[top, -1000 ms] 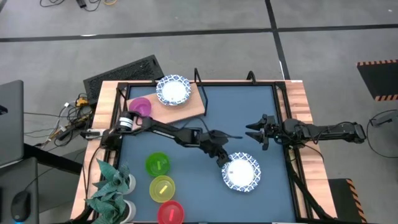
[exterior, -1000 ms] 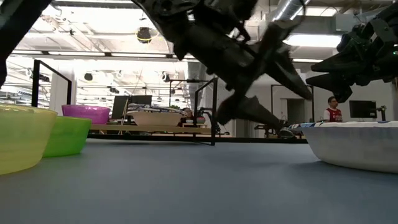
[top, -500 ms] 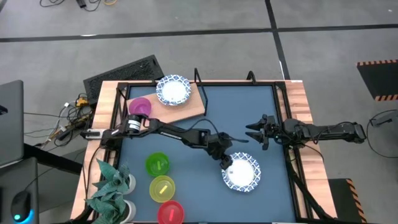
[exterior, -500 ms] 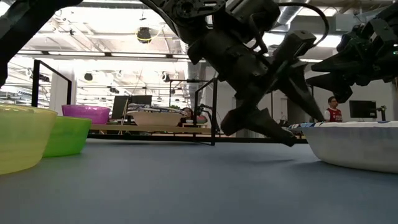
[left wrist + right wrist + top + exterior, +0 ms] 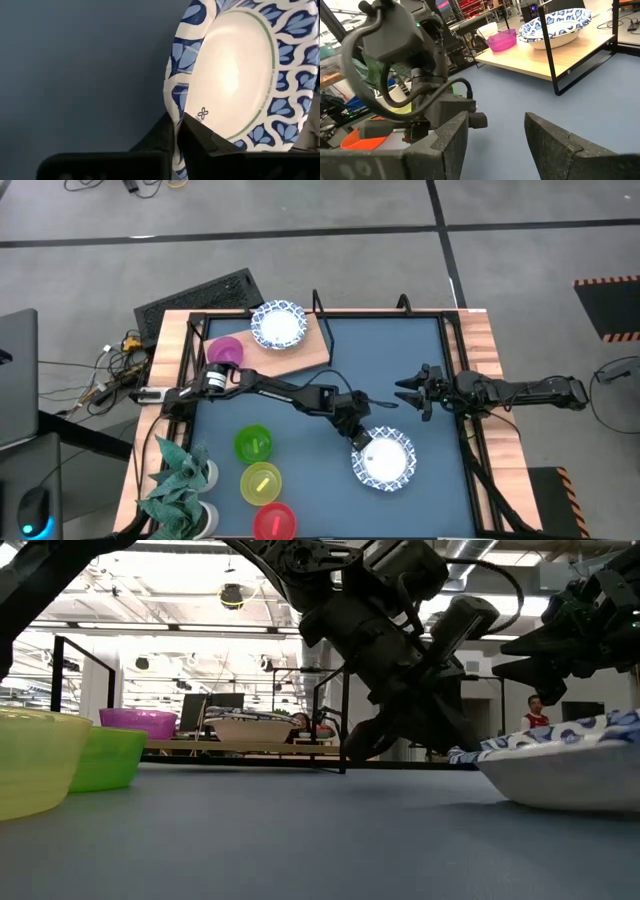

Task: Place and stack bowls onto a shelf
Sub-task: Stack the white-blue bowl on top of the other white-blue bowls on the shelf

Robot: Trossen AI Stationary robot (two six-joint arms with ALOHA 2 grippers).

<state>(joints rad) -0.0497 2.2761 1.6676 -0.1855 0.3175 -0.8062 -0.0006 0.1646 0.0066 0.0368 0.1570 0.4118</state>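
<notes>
A white bowl with a blue patterned rim [image 5: 385,460] sits on the blue-grey tabletop right of centre; it also shows in the low view [image 5: 565,775]. My left gripper [image 5: 360,442] is shut on its rim. My right gripper [image 5: 405,392] hovers open and empty farther right, fingers toward the table's left [image 5: 495,135]. The light-wood shelf [image 5: 305,350] at the far left carries another blue-rimmed bowl [image 5: 278,326] and the purple bowl [image 5: 225,352]. The green [image 5: 252,445], yellow [image 5: 261,483] and red [image 5: 273,522] bowls rest on the table near left. My left gripper pinches the bowl's rim [image 5: 176,107] on its far-left side, one finger [image 5: 202,135] inside the bowl and one [image 5: 159,136] outside. The fingers slant down from the table's left. The bowl sits tilted [image 5: 600,730], its underside on the table.
A green leafy plant [image 5: 180,480] stands at the near left corner beside the coloured bowls. Black shelf supports [image 5: 318,305] rise at the far edge. Bare tabletop [image 5: 400,350] lies between the shelf and my right gripper.
My left gripper has gone down toward the blue-rimmed bowl and shut on its rim. The bowl has tipped from level to tilted and slid slightly toward the table's left.
</notes>
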